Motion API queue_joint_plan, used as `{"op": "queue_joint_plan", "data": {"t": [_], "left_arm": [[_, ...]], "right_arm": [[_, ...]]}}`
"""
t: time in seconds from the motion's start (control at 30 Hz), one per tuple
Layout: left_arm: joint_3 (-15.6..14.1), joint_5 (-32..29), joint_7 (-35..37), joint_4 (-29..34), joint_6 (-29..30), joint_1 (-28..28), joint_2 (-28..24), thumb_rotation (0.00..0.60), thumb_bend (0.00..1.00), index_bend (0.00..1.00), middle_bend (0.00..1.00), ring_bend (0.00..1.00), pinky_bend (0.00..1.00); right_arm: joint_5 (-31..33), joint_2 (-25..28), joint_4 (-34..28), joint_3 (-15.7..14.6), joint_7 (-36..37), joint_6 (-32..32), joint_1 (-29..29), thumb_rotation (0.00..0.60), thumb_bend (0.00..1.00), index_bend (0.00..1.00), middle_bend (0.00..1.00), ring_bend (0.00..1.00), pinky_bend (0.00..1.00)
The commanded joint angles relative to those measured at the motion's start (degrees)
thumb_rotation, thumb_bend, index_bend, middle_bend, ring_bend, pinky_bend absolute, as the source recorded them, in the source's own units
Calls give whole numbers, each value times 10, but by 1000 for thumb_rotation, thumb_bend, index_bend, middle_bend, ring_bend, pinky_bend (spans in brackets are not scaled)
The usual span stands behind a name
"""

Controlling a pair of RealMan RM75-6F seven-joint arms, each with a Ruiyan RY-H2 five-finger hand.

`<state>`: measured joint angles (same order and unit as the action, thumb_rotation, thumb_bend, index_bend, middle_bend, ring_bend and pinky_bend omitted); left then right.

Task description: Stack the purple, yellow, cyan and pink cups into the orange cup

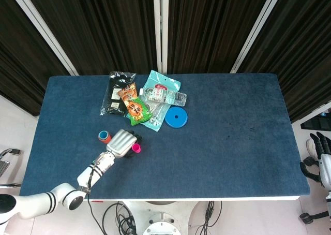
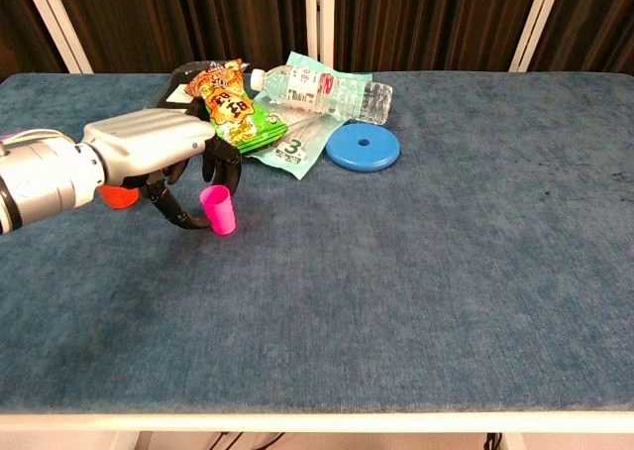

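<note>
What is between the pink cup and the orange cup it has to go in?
Only the robot's own left hand. It reaches around the pink cup, and the orange cup stands just behind it on the blue table. No other thing lies between the two cups; the snack bags lie further back.

The left hand (image 2: 163, 158) curls its fingers around the pink cup (image 2: 219, 210). The orange cup (image 2: 119, 195) sits behind the hand.
</note>
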<state>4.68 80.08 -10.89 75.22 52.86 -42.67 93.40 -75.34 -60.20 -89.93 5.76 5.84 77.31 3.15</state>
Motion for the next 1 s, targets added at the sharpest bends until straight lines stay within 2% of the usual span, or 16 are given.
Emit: {"op": "queue_joint_plan", "data": {"t": [0.03,0.63,0.8,1.0], "left_arm": [[1,-2,-1,-1,0,0,1,600,223,474,483,405,613],[9,-5,3,12,23,5,-1,600,246,519,524,425,623],[22,-1,-14,62,62,17,-44,600,247,519,526,426,624],[32,-30,-36,125,92,47,-124,600,254,521,530,429,628]], "right_arm": [[0,0,0,0,0,-1,0,600,296,0,0,0,0],[2,2,-1,0,1,-1,0,600,296,0,0,0,0],[-1,8,-9,3,-1,6,0,600,296,0,0,0,0],[-8,10,-21,4,-8,11,1,600,296,0,0,0,0]]}}
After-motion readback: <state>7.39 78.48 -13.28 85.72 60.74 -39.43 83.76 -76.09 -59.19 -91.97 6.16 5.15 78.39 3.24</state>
